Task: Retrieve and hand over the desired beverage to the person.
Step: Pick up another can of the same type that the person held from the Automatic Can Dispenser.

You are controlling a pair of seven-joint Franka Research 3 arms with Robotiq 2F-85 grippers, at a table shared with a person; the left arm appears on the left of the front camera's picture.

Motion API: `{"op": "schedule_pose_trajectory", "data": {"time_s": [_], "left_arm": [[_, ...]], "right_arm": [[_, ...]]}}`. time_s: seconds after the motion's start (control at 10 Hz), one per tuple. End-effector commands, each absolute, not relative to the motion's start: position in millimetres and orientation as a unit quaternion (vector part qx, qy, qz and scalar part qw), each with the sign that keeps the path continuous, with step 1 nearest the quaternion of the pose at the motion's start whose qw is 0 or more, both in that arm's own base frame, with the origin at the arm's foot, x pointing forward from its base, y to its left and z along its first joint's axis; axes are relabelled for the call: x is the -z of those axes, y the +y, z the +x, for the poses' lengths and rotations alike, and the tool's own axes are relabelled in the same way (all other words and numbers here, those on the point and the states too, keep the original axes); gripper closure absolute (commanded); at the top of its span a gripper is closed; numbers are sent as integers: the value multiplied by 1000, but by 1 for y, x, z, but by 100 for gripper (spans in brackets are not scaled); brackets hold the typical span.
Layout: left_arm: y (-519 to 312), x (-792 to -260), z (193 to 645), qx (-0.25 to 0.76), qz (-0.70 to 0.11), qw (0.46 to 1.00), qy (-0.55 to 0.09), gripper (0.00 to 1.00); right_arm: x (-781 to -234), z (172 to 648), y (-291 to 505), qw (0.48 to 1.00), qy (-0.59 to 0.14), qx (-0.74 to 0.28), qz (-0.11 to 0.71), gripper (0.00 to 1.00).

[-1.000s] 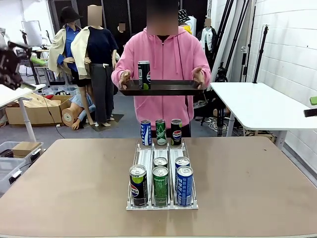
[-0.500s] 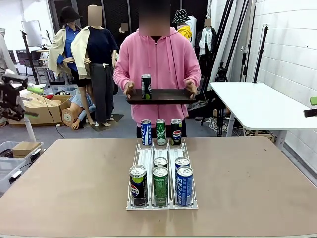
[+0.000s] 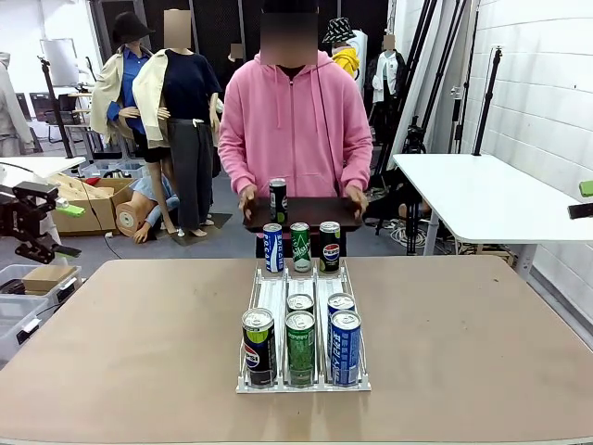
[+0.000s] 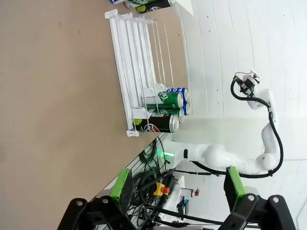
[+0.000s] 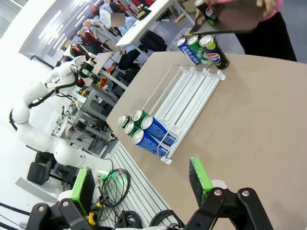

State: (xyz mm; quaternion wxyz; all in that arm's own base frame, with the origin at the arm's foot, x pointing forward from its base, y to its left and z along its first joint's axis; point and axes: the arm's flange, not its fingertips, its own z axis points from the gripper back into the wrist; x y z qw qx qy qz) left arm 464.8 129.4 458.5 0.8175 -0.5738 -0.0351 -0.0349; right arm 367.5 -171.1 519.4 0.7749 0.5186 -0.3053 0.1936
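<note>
The person (image 3: 296, 120) in a pink hoodie stands at the far side and holds a dark tray (image 3: 315, 214) low with both hands. A black can (image 3: 278, 199) stands on the tray's left part. A white rack (image 3: 272, 295) on the table holds several cans. A blue can (image 3: 272, 248), a green can (image 3: 300, 247) and a Pepsi can (image 3: 330, 247) stand at its far end. My left gripper (image 3: 37, 227) hangs open beyond the table's left edge, its pads apart with nothing between them in the left wrist view (image 4: 175, 187). My right gripper (image 5: 141, 184) is open and holds nothing.
At the rack's near end stand a black Pepsi can (image 3: 258, 345), a green can (image 3: 299, 348) and a blue can (image 3: 345, 347), with two more behind. A white table (image 3: 482, 195) stands at the right. Boxes and bins lie on the floor at the left.
The person has lowered the tray with the black can from chest height to just above the rack's far cans. My left gripper has come down at the left edge.
</note>
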Motion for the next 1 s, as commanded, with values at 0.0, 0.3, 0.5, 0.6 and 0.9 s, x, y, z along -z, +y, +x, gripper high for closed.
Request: {"op": "schedule_pose_trajectory", "data": {"time_s": [0.0, 0.3, 0.5, 0.6, 0.9], "left_arm": [[142, -475, 467, 33, -583, 811, -32, 0], [129, -458, 465, 35, -574, 818, -35, 0], [129, -458, 465, 35, -574, 818, -35, 0], [129, -458, 465, 35, -574, 818, -35, 0], [129, -458, 465, 35, -574, 818, -35, 0]], "right_arm": [[-519, 368, -171, 769, -309, -200, 522, 0], [-519, 368, -171, 769, -309, -200, 522, 0], [-519, 368, -171, 769, -309, -200, 522, 0], [-519, 368, -171, 769, -309, -200, 522, 0], [-519, 368, -171, 769, -309, -200, 522, 0]]}}
